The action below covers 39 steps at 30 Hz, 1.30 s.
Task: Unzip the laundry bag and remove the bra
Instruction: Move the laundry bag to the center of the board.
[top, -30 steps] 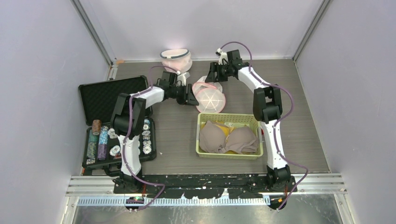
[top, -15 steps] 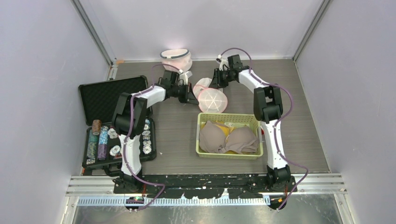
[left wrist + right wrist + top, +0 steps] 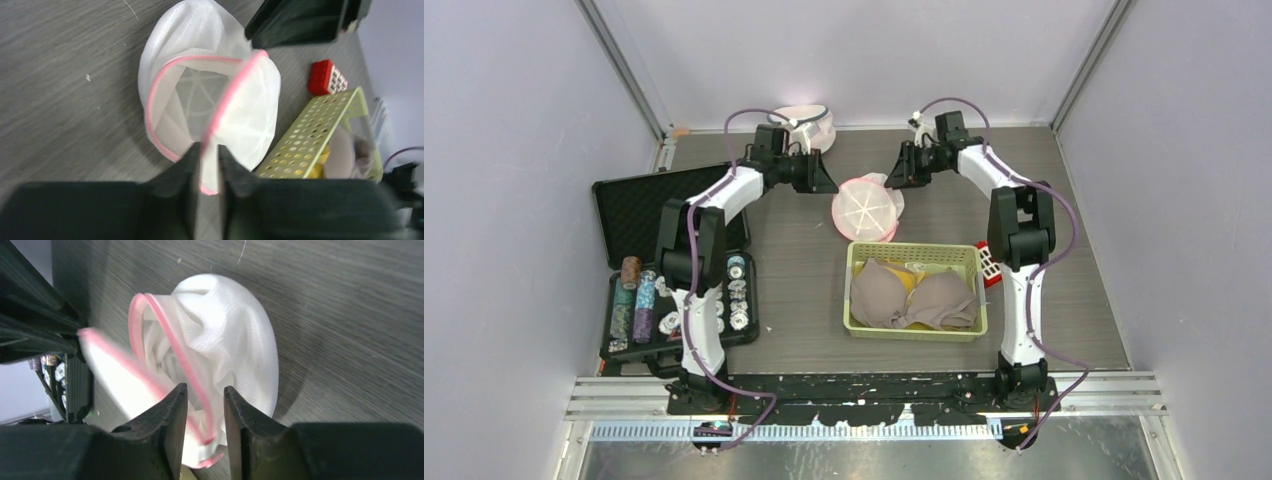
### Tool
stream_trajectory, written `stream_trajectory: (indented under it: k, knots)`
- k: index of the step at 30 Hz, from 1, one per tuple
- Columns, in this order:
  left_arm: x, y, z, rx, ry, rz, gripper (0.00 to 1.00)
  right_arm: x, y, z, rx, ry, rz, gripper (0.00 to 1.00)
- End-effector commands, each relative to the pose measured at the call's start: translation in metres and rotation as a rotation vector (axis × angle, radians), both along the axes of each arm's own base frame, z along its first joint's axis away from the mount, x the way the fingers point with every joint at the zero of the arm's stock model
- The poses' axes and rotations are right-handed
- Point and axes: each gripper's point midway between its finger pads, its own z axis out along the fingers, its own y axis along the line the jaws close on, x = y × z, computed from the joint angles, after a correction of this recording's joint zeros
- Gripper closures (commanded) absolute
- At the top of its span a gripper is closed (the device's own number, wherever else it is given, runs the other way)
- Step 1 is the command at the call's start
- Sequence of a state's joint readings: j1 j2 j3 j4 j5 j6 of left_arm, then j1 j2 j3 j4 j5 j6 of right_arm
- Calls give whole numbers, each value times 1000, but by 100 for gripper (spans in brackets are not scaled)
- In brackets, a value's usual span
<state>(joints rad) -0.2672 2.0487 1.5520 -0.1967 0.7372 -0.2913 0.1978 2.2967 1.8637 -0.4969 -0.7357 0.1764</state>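
Note:
The laundry bag is a round white mesh pouch with a pink rim, lying behind the basket. It gapes like a clamshell in the left wrist view, and only mesh and ribs show inside. My left gripper is at its left edge, shut on the upright flap's pink rim. My right gripper is at the far right edge, jaws narrowly parted on bunched mesh and rim. Two beige bras lie in the basket.
The yellow-green perforated basket stands just in front of the bag. A second bag, with a grey-blue rim, sits at the back wall. An open black case with poker chips fills the left. A small red block lies right of the basket.
Both grippers have closed on the bag's edges. The wrists have swung apart, the left up and left, the right to the right. The bag has shifted left and spread open.

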Motion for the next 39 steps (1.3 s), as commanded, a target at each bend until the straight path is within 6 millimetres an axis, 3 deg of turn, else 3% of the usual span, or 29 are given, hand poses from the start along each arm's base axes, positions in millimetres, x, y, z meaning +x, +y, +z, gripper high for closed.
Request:
stream_trajectory:
  k: [1, 7, 12, 15, 20, 28, 31, 34, 36, 39]
  knots:
    - [-19, 3, 6, 16, -33, -89, 66, 24, -6, 64, 59, -126, -42, 58]
    - [-36, 12, -24, 53, 37, -77, 43, 55, -8, 71, 69, -173, -106, 37]
    - [-35, 17, -49, 94, 66, -52, 24, 67, 0, 55, 34, -196, -100, 35]
    - [-36, 14, -60, 82, 89, -54, 22, 67, 5, 34, -18, -197, -83, 37]
    - [-30, -1, -59, 23, 73, -67, 30, 61, 6, -8, -139, -196, -37, 46]
    - [-14, -26, -56, -43, 51, -69, 41, 37, 11, -30, -141, -128, 19, 65]
    - [-11, -35, -45, -90, 32, -63, 59, 26, 14, -32, -122, -98, 41, 75]
    - [-10, -41, -17, -157, -15, -51, 86, 14, 17, -32, -96, -72, 69, 86]
    - [-13, -44, 2, -188, -37, -52, 99, 6, 18, -31, -79, -59, 90, 92]
    - [-15, -49, 17, -190, -74, -57, 100, -6, 21, -27, -41, -40, 118, 96]
